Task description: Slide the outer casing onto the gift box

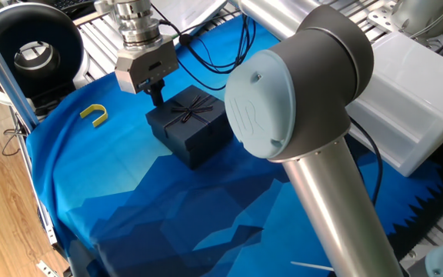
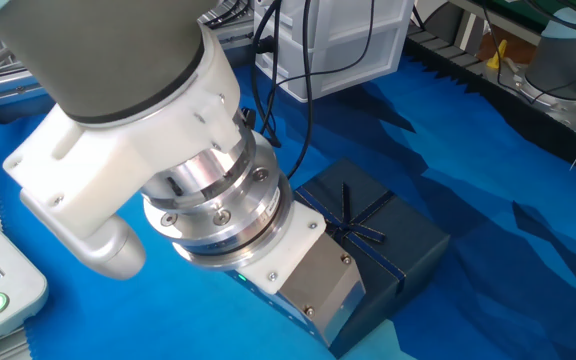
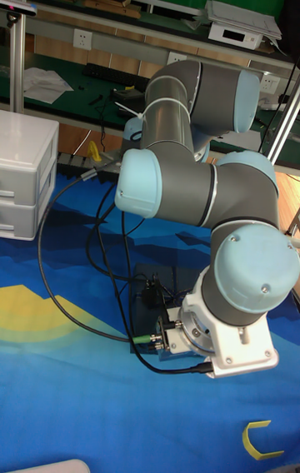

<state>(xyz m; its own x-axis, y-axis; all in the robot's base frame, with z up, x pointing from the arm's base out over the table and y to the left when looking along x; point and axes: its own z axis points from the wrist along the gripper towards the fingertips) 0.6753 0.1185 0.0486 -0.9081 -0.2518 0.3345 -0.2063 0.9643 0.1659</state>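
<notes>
One fixed view: your gripper (image 1: 157, 95) sits at the back edge of the outer casing (image 1: 191, 114), black fingers down against its far side; you can't tell whether they're spread or pinched. The casing lies on the blue cloth (image 1: 114, 185), toward the camera from the tool.

The other fixed view: the bow-topped casing (image 2: 373, 235) juts out beyond your wrist. The gift box is visible: it's the casing itself.

Tall fixed view: the casing is mostly hidden.

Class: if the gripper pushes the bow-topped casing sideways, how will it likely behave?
The casing is flat-sided and squat, so it should slide on the cloth, not roll or tip. It looks like thin card: probably light and dentable. Its ribbon bow seems floppy and snaggable.
</notes>
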